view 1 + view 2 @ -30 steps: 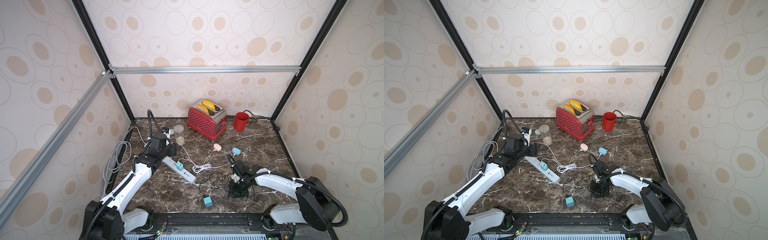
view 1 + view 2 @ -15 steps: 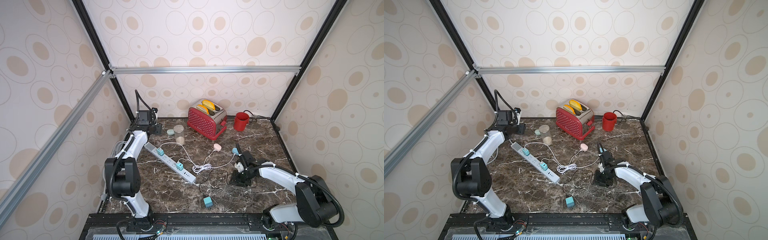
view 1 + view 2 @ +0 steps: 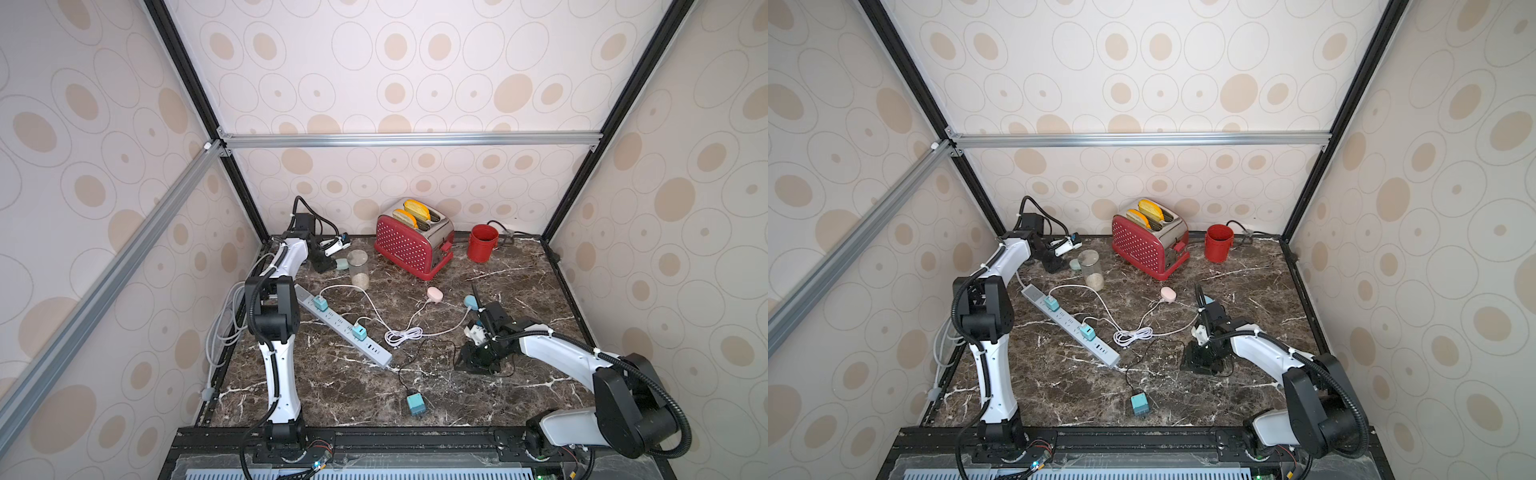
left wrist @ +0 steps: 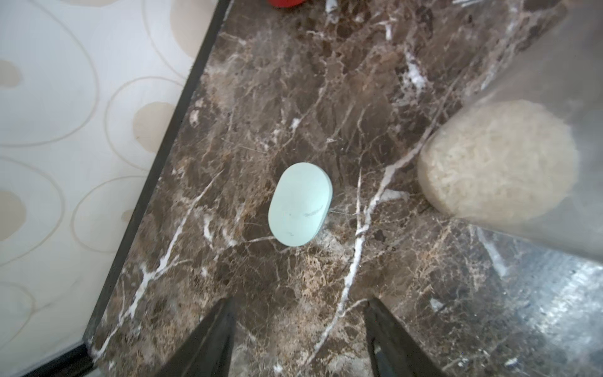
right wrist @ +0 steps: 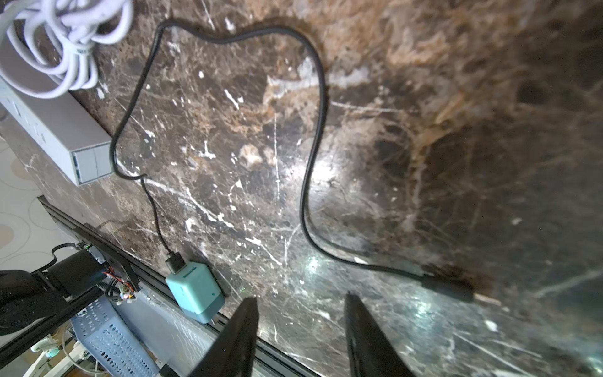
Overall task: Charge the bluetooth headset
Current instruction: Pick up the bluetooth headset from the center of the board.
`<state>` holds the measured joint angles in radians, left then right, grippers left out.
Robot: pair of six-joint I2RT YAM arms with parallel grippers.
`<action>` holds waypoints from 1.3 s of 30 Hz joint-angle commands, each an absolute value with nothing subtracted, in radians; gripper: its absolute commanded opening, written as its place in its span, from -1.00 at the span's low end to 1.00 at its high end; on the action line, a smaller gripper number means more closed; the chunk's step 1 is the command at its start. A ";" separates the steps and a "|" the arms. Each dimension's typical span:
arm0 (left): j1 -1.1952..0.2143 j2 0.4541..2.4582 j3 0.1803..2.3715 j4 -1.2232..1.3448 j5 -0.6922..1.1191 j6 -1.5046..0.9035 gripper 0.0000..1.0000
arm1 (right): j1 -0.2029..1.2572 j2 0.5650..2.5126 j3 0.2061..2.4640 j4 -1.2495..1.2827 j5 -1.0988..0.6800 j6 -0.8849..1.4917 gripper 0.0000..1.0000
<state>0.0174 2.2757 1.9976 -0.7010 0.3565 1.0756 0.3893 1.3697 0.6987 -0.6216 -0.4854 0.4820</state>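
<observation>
Charging not yet under way: the mint headset case point(image 4: 300, 204) lies unconnected at the back left corner of the counter point(image 3: 340, 386), just beside a rice jar point(image 4: 496, 160). The black cable point(image 5: 324, 104) sprawls loose, and its teal adapter point(image 5: 195, 290) sits unplugged, apart from the power strip point(image 3: 338, 321). Fetching the case, joining the cable and plugging in all appear left to do. The left gripper point(image 4: 300, 302) hovers over the case, jaws wide and empty — the right gripper point(image 5: 300, 297), jaws parted, holds nothing, with the cable's free plug point(image 5: 447, 287) lying near it.
</observation>
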 commanded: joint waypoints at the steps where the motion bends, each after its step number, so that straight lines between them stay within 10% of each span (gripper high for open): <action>1: 0.010 2.318 2.074 -0.812 0.432 1.284 0.33 | 0.377 1.377 0.697 -0.637 -0.515 0.469 -0.03; 29: -0.014 2.618 2.372 -0.897 0.385 1.397 0.16 | 0.344 1.434 0.743 -0.554 -0.585 0.460 0.02; 39: -0.012 2.636 2.418 -0.909 0.421 1.374 -0.47 | 0.339 1.417 0.736 -0.534 -0.566 0.478 -0.01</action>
<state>-0.0086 2.6015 2.3817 -0.8505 0.3996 1.3777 0.3454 1.4258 0.7265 -0.5327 -0.5812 0.4736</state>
